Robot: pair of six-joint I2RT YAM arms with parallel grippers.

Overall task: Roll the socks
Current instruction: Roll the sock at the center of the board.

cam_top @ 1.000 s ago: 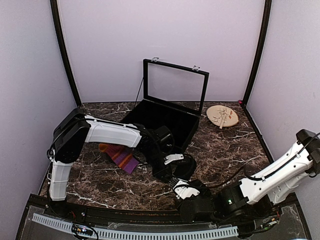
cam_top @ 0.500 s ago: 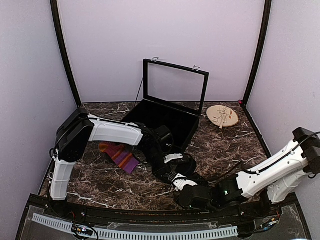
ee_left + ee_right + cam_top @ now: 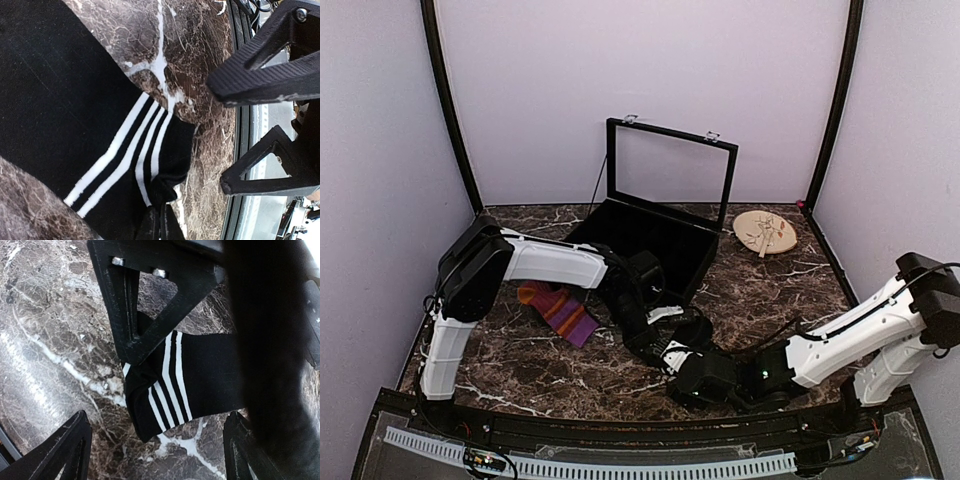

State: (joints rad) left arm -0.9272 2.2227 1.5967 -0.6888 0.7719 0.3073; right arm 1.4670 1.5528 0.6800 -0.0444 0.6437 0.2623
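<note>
The black sock (image 3: 65, 115) with thin white stripes near its cuff lies flat on the marble table; it also shows in the right wrist view (image 3: 205, 375) and in the top view (image 3: 698, 328). My left gripper (image 3: 161, 226) is shut on the sock's cuff corner, which bunches up at the fingertips. One of its fingers (image 3: 145, 305) shows in the right wrist view, pinching the cuff. My right gripper (image 3: 155, 455) is open and empty, with its fingers either side of the striped cuff, just short of it. The purple, orange and red striped sock (image 3: 558, 310) lies on the table to the left, beside the left arm.
An open black case (image 3: 650, 238) with a raised glass lid (image 3: 670, 170) stands behind the arms. A round wooden disc (image 3: 765, 232) lies at the back right. The right gripper's open fingers (image 3: 265, 75) sit close to the left gripper near the table's front edge.
My right arm has stretched forward and left, bringing its open gripper up to the black sock's cuff. The left gripper has kept its hold and barely moved.
</note>
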